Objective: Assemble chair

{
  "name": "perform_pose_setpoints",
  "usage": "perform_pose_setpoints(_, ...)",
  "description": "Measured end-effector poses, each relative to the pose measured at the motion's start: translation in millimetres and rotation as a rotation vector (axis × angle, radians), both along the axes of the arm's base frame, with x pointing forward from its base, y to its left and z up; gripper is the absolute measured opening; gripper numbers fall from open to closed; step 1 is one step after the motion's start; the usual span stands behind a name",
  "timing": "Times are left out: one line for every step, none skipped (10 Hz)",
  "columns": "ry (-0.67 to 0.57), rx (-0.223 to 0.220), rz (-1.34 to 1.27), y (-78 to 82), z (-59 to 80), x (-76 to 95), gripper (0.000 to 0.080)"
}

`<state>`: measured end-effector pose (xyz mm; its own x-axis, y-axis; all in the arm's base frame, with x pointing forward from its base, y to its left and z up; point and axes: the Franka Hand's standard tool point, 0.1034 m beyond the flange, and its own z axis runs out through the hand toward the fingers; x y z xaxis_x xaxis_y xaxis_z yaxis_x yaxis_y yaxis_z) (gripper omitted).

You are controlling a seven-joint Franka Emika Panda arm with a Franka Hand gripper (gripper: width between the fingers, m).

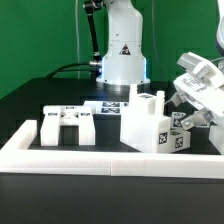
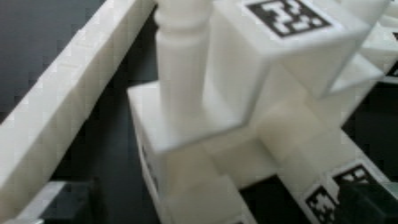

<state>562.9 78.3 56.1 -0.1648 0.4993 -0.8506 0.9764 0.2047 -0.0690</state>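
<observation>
**A:** In the exterior view, where is the chair sitting?

**B:** The main chair block [image 1: 150, 128] is standing on the black table [image 1: 30, 100], toward the exterior view's right and just behind the low wall [image 1: 100, 155]. Tags are showing on the faces turned to the camera. A separate bracket [image 1: 68, 125] is lying well apart from it, toward the exterior view's left and also behind the wall.

**A:** And the gripper?

**B:** The gripper [image 1: 182, 110] is hanging at the right edge, reaching down beside the block's tagged side. Its fingers are apart. The arm's base [image 1: 120, 60] is standing at the back, with the marker board [image 1: 105, 106] lying flat in front of it.

**A:** What is the wrist view giving us?

**B:** It is looking very closely at the block [image 2: 267, 75], which is filling most of the picture. A tag [image 2: 285, 18] is sitting on one face, and a slim post [image 2: 178, 50] is rising next to it. The wall [image 2: 63, 95] is running alongside, with a strip of dark table between them. More tags [image 2: 356, 185] are peeking in at one corner. The fingers are not showing clearly here.
</observation>
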Motion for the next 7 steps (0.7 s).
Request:
perform_pose_setpoints(0.001,0.002,0.007,4.7,-0.5,-0.9,0.0649)
perform_pose_setpoints(0.001,0.002,0.011,7.1,0.0,-1.0,0.0649)
perform_pose_setpoints(-0.001,-0.001,0.013,9.0,1.9,-0.2,0.0649)
perform_pose_setpoints(-0.007,0.001,0.017,11.9,5.6,2.3,0.0649)
perform_pose_setpoints(-0.014,0.013,0.02,13.3,8.4,5.5,0.0649)
perform_pose_setpoints(-0.01,0.011,0.02,12.5,6.0,4.1,0.0649)
perform_pose_setpoints(-0.009,0.011,0.02,12.3,5.7,4.1,0.0649)
